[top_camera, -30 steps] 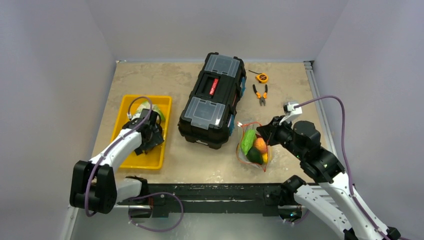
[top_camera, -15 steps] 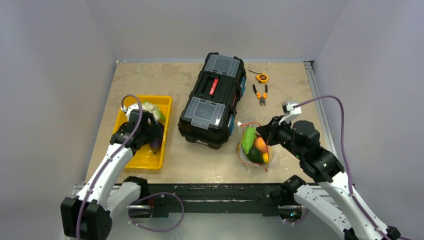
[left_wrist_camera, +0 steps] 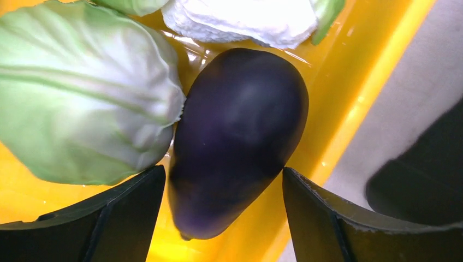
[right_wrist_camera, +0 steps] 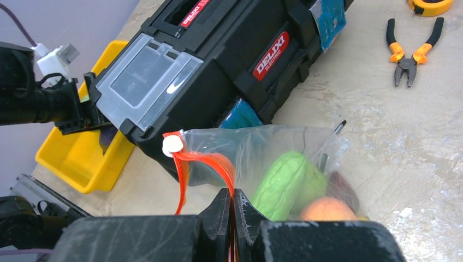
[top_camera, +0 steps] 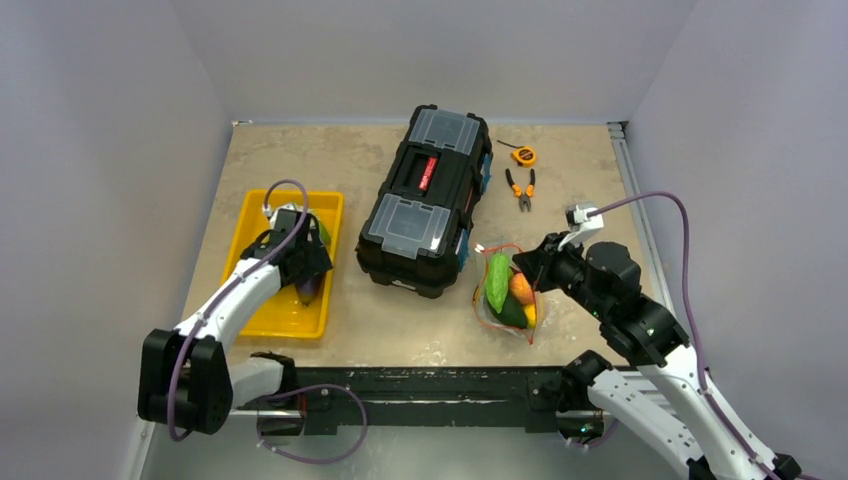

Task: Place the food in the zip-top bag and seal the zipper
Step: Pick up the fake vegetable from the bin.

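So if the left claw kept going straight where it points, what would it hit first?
Most likely the purple eggplant, lying straight ahead between the left gripper's open fingers in the yellow tray. How near it is remains unclear.

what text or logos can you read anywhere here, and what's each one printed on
"DELIXI ELECTRIC": red label on the side of the black toolbox.
second red label, on top of the toolbox: white lettering, too skewed to read.
tape measure, pliers, zip-top bag: no readable text.

Red label [right_wrist_camera: 271,55] on black toolbox [right_wrist_camera: 218,76]: "DELIXI ELECTRIC".
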Robot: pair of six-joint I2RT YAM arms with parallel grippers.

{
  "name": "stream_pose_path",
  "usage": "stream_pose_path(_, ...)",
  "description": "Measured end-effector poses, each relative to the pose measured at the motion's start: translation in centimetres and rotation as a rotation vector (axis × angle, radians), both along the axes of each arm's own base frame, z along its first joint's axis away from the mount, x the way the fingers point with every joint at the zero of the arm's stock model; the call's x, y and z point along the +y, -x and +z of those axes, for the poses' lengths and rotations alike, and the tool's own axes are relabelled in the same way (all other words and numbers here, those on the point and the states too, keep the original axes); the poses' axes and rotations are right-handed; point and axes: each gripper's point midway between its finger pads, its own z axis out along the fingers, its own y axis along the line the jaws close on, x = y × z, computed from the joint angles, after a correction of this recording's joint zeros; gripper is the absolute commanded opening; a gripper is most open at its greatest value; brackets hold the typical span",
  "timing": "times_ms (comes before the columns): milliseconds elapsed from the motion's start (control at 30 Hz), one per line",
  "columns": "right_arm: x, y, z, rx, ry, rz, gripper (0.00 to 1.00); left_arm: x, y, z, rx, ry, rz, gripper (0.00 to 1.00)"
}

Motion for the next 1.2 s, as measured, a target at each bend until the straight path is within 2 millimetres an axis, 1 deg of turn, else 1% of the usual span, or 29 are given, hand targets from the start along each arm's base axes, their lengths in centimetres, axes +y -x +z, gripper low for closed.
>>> stream_pose_path(167, -0.1, 0.2, 0.4, -0.014, -0.009, -0.001, 0.0, 0.5, -0.6, -1.7, 0.046, -0.029, 0.018, 0.8)
stream_pose_path(233, -0.1, 0.1, 0.3, -0.013, -0.008, 0.0, 0.0, 0.6, -1.0, -2.1, 0.054, -0.038, 0.022, 0.79)
stream_pose_path(333, 0.0, 0.0, 0.2, -0.006, -0.004, 0.0, 0.0, 0.7, -1.2, -2.4, 0.072, -0.044, 0.034, 0.75)
stream_pose_path(400, 0.0, 0.0, 0.1, -0.005, -0.003, 0.0, 0.0, 0.7, -1.2, -2.5, 0.076, -0.045, 0.049, 0.69)
stream_pose_path(467, 0.0, 0.0, 0.2, -0.007, -0.005, 0.0, 0.0, 0.7, -1.2, -2.5, 0.074, -0.04, 0.064, 0.56)
stream_pose_path(600, 0.0, 0.0, 0.2, -0.008, -0.005, 0.0, 0.0, 0.7, -0.7, -2.1, 0.055, -0.021, 0.099, 0.4)
stream_pose_path(667, 0.1, -0.1, 0.0, 0.0, 0.0, 0.0, 0.0, 0.9, -0.2, -1.3, 0.024, -0.016, 0.114, 0.31)
stream_pose_path(733, 0.2, -0.2, -0.2, 0.008, 0.005, 0.0, 0.0, 1.2, 0.3, -0.1, -0.022, -0.012, 0.127, 0.27)
stream_pose_path(900, 0.2, -0.3, -0.3, 0.012, 0.008, -0.001, 0.0, 1.6, 0.8, 3.4, -0.15, 0.007, 0.142, 0.22)
stream_pose_path(1033, 0.2, -0.3, -0.4, 0.015, 0.01, -0.001, 0.0, 1.6, 1.8, 5.3, -0.208, 0.029, 0.135, 0.2)
stream_pose_path(1100, 0.2, -0.4, -0.5, 0.018, 0.013, -0.001, 0.0, 1.4, 2.4, 5.9, -0.226, 0.048, 0.117, 0.19)
stream_pose_path(1200, 0.3, -0.5, -0.7, 0.024, 0.017, -0.002, 0.0, 0.3, 3.3, 7.2, -0.269, 0.105, 0.063, 0.13)
